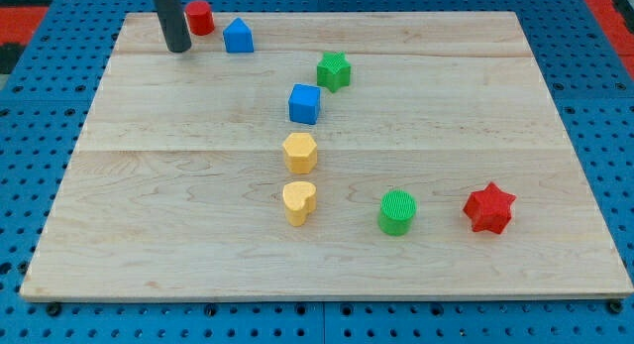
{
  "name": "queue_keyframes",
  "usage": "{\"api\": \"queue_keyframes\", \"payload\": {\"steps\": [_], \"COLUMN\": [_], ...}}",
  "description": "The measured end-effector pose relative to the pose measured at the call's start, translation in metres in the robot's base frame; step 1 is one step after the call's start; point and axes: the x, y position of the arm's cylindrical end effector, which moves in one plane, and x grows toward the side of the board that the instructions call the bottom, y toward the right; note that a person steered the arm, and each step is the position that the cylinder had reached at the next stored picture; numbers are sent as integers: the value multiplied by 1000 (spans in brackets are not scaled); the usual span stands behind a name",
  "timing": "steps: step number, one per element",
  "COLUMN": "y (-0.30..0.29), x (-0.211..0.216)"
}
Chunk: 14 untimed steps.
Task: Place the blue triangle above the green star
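The blue triangle (238,36) sits near the board's top left. The green star (334,70) lies to its right and a little lower, apart from it. My tip (178,49) rests on the board at the top left, just left of the blue triangle with a gap between them. A red cylinder (200,17) stands right of the rod and just above-left of the blue triangle.
A blue cube (305,103) lies just below-left of the green star. Below it are a yellow hexagon (300,152) and a yellow heart (299,201). A green cylinder (397,211) and a red star (489,207) sit at the lower right. The wooden board (149,185) lies on blue pegboard.
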Motion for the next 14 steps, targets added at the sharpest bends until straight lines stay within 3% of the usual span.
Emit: {"api": "queue_keyframes", "payload": {"steps": [4,7,8,11,13,14], "y": [191,-41,-91,-108,-5,81], "x": [-13,-2,-7,-8,48,39]}}
